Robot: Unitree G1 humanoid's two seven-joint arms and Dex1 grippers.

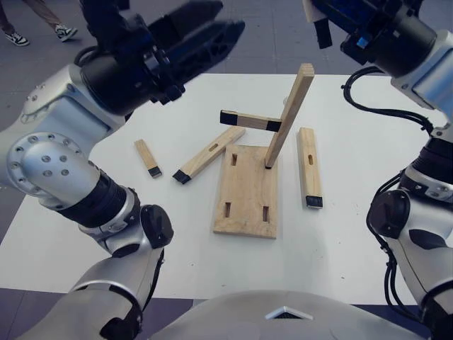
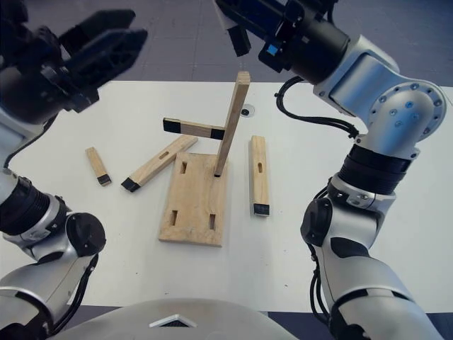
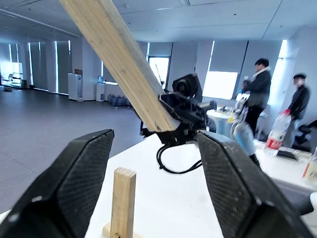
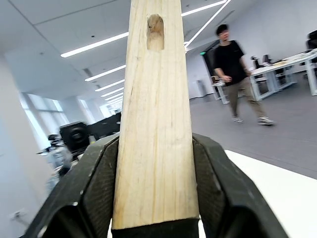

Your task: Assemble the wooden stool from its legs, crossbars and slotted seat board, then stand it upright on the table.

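Held leg (image 4: 155, 74): my right gripper (image 4: 155, 144) is clamping it near one end. Its long axis is running up and, as far as I can judge, leftward from those jaws. My left gripper (image 3: 154, 136) is hovering opposite, jaws part open and gripping nothing. The seat board (image 1: 244, 191) is lying flat on the table (image 1: 354, 248), below and left of the held leg. It is carrying one standing leg (image 1: 287, 117) at its far right slot, so my left arm is probably the better placed for seating this one.

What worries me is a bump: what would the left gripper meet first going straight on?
Probably the slanted leg in the right gripper; the standing leg tops out lower. Depth is unclear.
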